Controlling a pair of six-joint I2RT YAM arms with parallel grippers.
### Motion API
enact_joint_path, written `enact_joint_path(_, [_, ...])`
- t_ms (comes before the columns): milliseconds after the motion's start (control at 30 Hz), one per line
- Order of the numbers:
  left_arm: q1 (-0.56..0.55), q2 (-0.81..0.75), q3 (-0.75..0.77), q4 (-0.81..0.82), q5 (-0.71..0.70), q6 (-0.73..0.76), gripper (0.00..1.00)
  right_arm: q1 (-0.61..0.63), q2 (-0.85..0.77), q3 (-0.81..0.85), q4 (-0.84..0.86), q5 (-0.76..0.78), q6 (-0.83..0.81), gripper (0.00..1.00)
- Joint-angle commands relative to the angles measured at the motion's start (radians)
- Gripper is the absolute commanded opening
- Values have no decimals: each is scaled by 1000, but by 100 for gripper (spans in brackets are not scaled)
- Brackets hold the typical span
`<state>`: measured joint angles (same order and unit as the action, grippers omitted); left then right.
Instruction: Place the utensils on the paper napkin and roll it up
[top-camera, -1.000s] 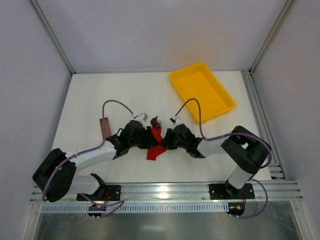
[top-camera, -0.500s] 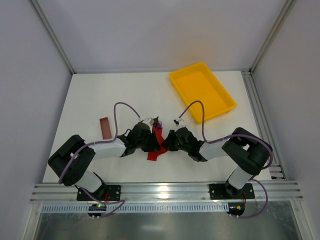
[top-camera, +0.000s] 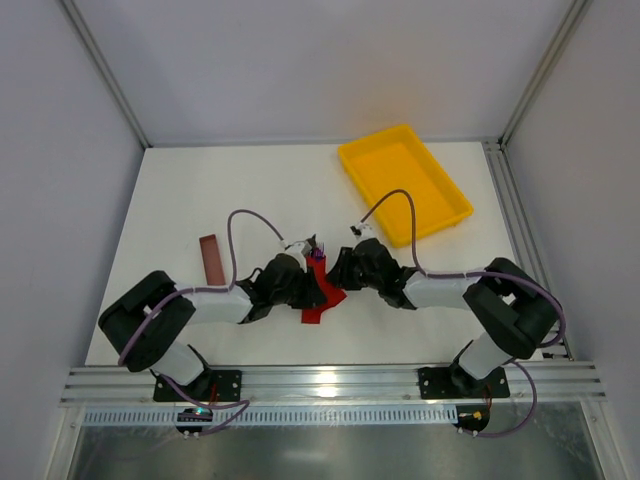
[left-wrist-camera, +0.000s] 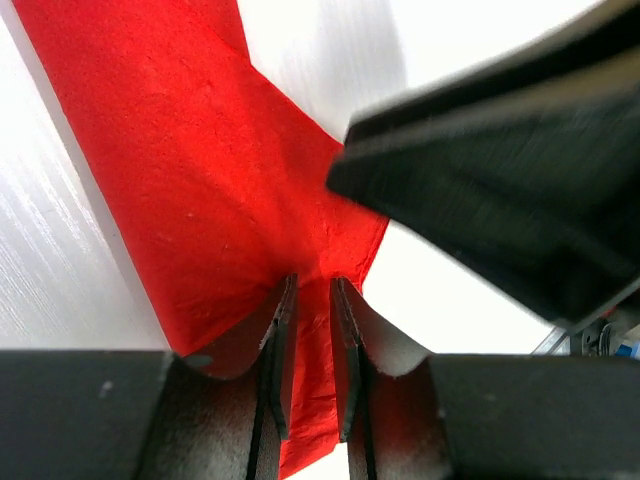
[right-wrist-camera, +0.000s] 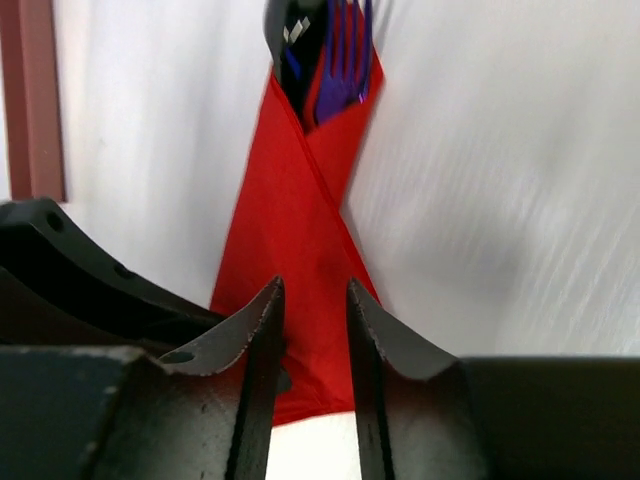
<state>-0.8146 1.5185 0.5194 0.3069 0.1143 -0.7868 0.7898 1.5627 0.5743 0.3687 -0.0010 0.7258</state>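
On the white table (top-camera: 200, 190) the paper napkin (top-camera: 322, 298) lies at centre, folded into a narrow cone whose long axis runs from 12 to 6 o'clock. The left gripper (top-camera: 306, 290) meets it from 9 o'clock and the right gripper (top-camera: 336, 282) from 3, both equally near. The left jaws are almost pressed together with red paper in the slit; I cannot tell if they pinch it. The right jaws stand slightly spread. The 2 utensils (top-camera: 317, 252) point to 12, so any rolling probably goes across that axis.

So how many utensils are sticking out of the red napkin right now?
2: a black utensil and a blue-purple fork, side by side at the far end of the napkin; handles hidden inside its fold.
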Motion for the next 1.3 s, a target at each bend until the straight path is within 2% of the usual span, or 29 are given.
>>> enact_joint_path(0, [-15,11,-42,-26,-36,9,24,-53,17,102,-60,-98,-94,34])
enact_joint_path(267, [-17,-12,-79,-2,-38,18,24,-90,135,263,-186,-215,-235,48])
enact_joint_path(433, [-21,-23,-104,24,-42,21,25,-90,177,302,-255,-222,-287,53])
enact_joint_path(700, [-27,-21,-119,60,-47,23,25,-70,212,334,-339,-208,-324,53])
enact_joint_path(1100, [-31,-15,-124,69,-54,24,24,-66,269,341,-349,-244,-342,52])
enact_joint_path(1267, [-31,-4,-128,74,-59,24,24,-66,287,320,-337,-269,-330,46])
